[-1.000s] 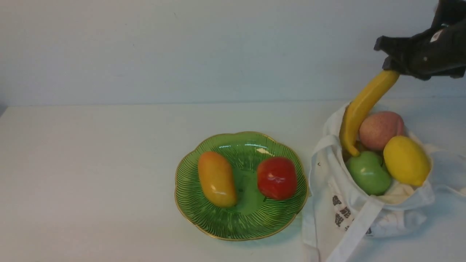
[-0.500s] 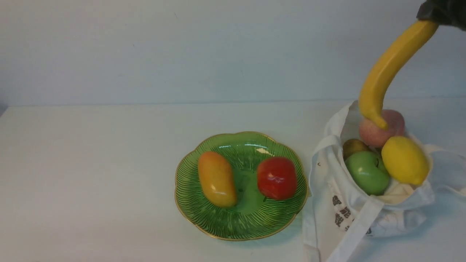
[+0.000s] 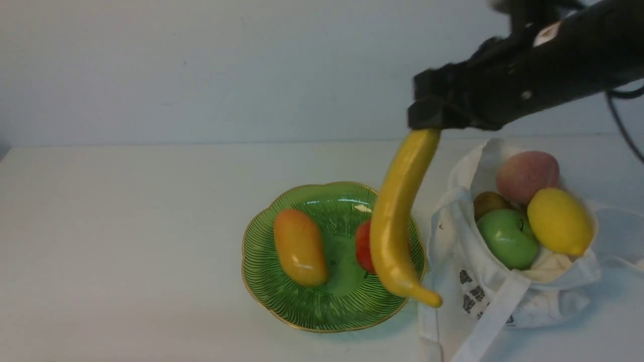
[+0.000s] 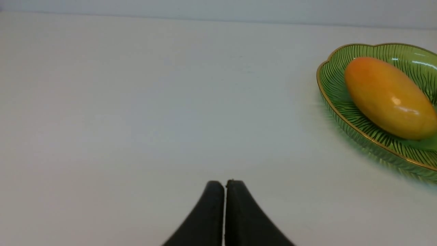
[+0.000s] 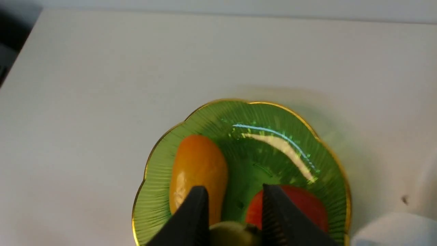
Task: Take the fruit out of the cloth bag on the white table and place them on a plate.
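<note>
Fruit was split between the plate [image 3: 271, 296], the cloth bag [image 3: 448, 256] and the right gripper [image 3: 426, 116]. That gripper had the banana [image 3: 397, 216] pinched by one end, hanging down over the right side of the green plate and hiding part of the red fruit [image 3: 363, 246] from the front view. The orange-yellow fruit [image 3: 301, 249] lay on the plate's left side. To the right, on the white table [image 3: 126, 241], the open bag held a peach [image 3: 528, 176], a lemon [image 3: 561, 221], a green apple [image 3: 508, 239] and a small brown fruit [image 3: 489, 203]. The left gripper [image 4: 225, 182] had its fingertips pressed together, with nothing between them.
</note>
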### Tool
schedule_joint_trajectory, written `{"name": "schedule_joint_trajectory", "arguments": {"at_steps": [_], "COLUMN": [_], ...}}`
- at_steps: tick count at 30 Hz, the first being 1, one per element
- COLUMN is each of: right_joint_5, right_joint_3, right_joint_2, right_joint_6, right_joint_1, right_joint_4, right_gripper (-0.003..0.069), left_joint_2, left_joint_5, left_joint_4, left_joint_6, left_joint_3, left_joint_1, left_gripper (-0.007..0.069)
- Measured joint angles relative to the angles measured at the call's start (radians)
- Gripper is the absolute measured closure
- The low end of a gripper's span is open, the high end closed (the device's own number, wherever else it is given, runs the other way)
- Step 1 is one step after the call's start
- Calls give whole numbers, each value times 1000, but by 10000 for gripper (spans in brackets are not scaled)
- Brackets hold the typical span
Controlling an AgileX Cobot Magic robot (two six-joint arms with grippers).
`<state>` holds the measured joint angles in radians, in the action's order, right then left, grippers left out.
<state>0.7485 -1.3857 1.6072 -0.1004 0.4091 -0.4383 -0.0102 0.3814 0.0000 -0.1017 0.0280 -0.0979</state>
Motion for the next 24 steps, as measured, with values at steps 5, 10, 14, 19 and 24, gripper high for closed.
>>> {"name": "schedule_joint_trajectory", "arguments": {"at_steps": [5,10,14,19,24], "right_joint_5": [-190,-298,-312,-237,-2], "right_joint_3": [2,2,3,-17,-122], "right_joint_2": [127,226,269,246,140], "right_joint_6": [-51,-64,-64,-95,-127], "right_joint_1": [87,117,119,119,119], "right_joint_4": [-7,-17,-16,37,182], "right_gripper": [471,343,176,41,58], "left_joint_2": [0,0,0,0,0], "left_joint_5": [0,0,0,0,0], "left_joint_4": [0,0,0,0,0], "left_joint_6": [0,0,0,0,0], "left_joint_3": [0,0,0,0,0], "left_joint_1": [0,0,0,0,0], "left_gripper": [632,632,632,632,632]}}
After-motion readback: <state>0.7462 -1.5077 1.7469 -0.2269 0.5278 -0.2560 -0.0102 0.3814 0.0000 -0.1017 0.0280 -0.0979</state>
